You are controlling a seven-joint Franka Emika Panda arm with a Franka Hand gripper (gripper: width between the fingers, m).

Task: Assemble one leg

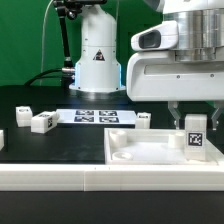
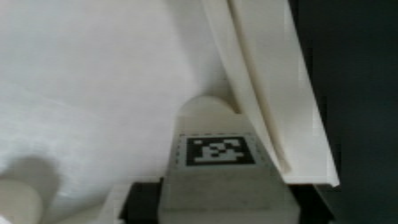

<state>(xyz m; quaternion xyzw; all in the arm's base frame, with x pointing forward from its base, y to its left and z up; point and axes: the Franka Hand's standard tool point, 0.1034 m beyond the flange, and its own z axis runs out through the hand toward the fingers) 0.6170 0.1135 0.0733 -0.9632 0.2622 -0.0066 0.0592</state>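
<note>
The leg [image 1: 195,134] is a small white block with a black-and-white tag. It stands upright in the near right corner of the large flat white tabletop piece [image 1: 140,152]. My gripper [image 1: 195,118] is directly above it, and its fingers come down on either side of the leg's top. In the wrist view the leg [image 2: 222,150] fills the gap between the two black pads [image 2: 146,200], next to the tabletop's raised rim [image 2: 267,90]. The gripper [image 2: 221,205] looks shut on the leg.
Loose white legs lie on the black table at the exterior view's left [image 1: 24,115] [image 1: 42,122], and one lies behind the tabletop piece [image 1: 143,121]. The marker board [image 1: 95,116] lies in the middle. The robot's white base [image 1: 97,60] stands behind it.
</note>
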